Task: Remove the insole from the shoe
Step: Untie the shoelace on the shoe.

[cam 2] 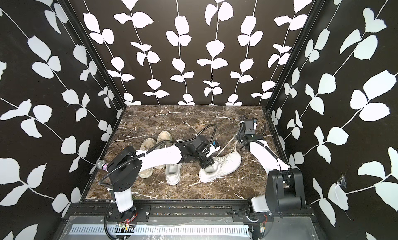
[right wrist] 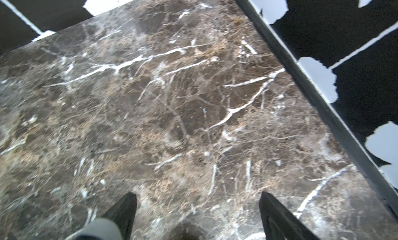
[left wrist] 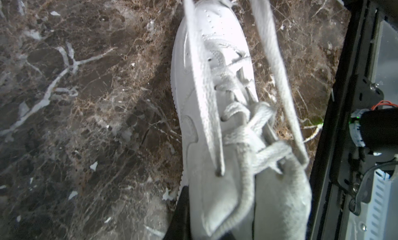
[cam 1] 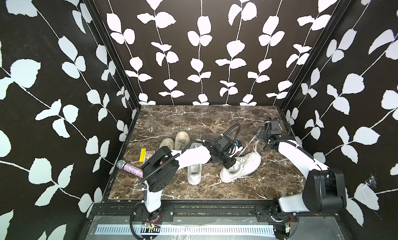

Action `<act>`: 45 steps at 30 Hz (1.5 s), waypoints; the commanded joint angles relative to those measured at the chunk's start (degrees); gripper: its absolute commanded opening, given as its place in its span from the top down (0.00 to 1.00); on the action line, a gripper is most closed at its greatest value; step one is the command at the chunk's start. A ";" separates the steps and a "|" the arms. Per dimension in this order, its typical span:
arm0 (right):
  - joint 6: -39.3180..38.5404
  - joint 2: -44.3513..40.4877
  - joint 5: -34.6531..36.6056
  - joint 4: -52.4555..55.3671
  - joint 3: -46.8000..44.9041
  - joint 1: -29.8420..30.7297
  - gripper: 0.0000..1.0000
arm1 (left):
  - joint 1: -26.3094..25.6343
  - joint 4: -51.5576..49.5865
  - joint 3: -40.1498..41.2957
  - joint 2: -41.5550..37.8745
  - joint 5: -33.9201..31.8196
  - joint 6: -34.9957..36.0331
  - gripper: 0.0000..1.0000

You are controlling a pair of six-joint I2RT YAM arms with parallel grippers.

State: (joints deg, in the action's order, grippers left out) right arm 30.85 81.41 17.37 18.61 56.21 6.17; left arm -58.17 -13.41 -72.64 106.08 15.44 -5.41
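A white lace-up shoe (cam 1: 241, 165) (cam 2: 224, 164) lies at an angle on the marble table, right of centre. My left gripper (cam 1: 229, 163) (cam 2: 207, 163) (left wrist: 215, 230) is shut on the shoe (left wrist: 211, 56) at its opening, by the tongue. Loose laces (cam 1: 247, 145) (left wrist: 277, 77) rise from the shoe toward my right gripper (cam 1: 261, 136) (cam 2: 239, 137) (right wrist: 197, 196). That gripper is open above bare marble at the back right, with nothing between its fingers. A pale strip (right wrist: 97, 228) rests against one finger. The insole is hidden.
A second white shoe (cam 1: 195, 172) lies under my left arm. Two beige shoes (cam 1: 182, 140) sit behind it. A glittery purple microphone (cam 1: 131, 169), a yellow box (cam 1: 142, 155) and a small card pack (cam 1: 150, 154) lie at the left. Patterned walls close three sides.
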 commanded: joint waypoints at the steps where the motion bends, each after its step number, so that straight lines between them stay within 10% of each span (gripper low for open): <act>1: -0.75 0.88 0.65 0.76 2.38 -1.58 0.12 | -0.54 3.93 0.74 -5.83 0.70 1.02 1.00; 24: -2.49 -7.52 -9.84 5.10 -3.05 -3.16 0.11 | 4.65 7.12 3.48 -7.40 -6.07 -6.95 1.00; 40: 7.25 -23.38 -15.19 7.17 -16.28 14.68 0.13 | 4.71 4.49 -5.82 0.61 -14.56 -24.38 1.00; 45: 8.71 -25.90 -15.01 7.00 -18.95 16.93 0.15 | 1.55 1.63 -7.15 1.30 -16.01 -25.17 0.86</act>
State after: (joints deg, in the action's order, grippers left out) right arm 37.17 56.47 1.96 25.36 37.91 22.09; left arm -54.52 -13.61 -76.62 108.44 -0.05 -27.22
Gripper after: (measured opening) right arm 0.852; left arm 0.131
